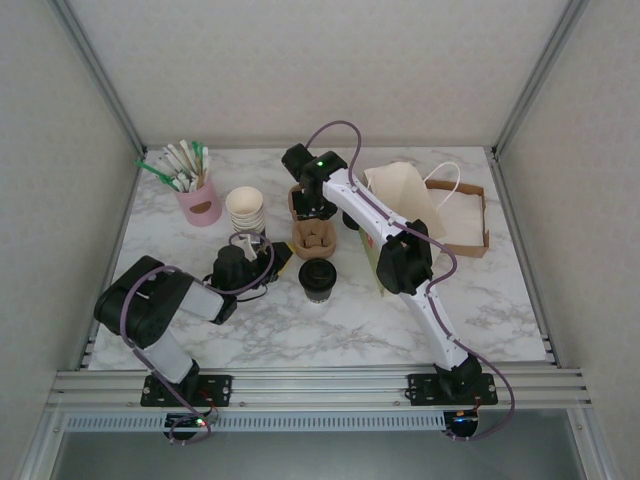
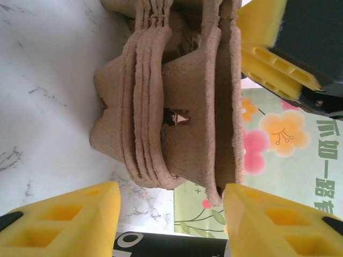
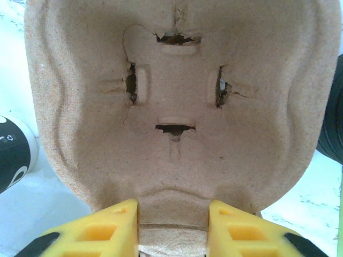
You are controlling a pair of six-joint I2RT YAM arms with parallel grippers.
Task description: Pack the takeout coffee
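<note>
Right gripper (image 3: 172,214) pinching pulp carrier (image 3: 171,80) rim; left gripper (image 1: 274,260) jaws apart, takeout coffee (image 1: 317,278) just right of it.

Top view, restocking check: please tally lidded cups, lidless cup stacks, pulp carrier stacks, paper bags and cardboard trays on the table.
Lidded coffee cups: 2
Lidless cup stack: 1
Pulp carrier stack: 1
Paper bag: 1
Cardboard tray: 1
Total: 6
</note>
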